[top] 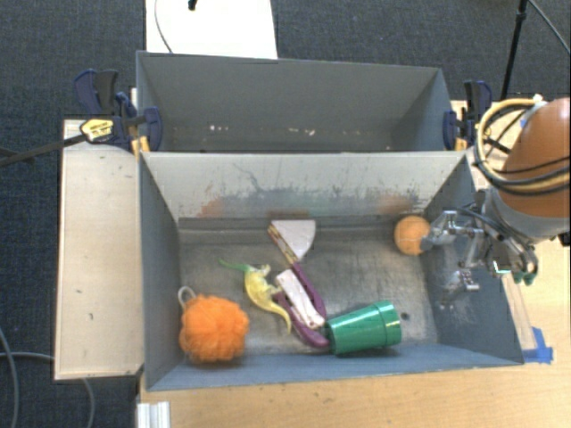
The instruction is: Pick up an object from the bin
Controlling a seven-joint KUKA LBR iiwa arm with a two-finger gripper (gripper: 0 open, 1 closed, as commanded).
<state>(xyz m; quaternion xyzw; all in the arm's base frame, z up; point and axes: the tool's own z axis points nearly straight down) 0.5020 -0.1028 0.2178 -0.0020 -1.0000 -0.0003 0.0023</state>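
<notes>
**Bin (312, 185) seen from above, contents listed from its left side to its right.** In the near-left corner lay a fuzzy orange pom (214, 328) with a small loop. Toward the middle of the floor, a yellow toy figure (258, 289) touched a purple-and-white strip (304, 308). A pale wedge (295, 235) sat behind them, close to the far wall. A green cup (364, 328) rested on its side along the near edge, against the end of the strip. An orange ball (411, 235) sat by the far wall toward the right, apart from the rest. The gripper (459, 261) hung just right of it, low by the bin's right wall. Whether the gripper was spread or pressed together could not be told.

The ball, being nearest, was judged the likeliest thing to be picked. Being round and free, it would likely roll along the far wall if touched off-centre. The sloping right wall stood close enough that a descent risked scraping it. The cup could likewise roll, and the touching toy and strip might lift together.
</notes>
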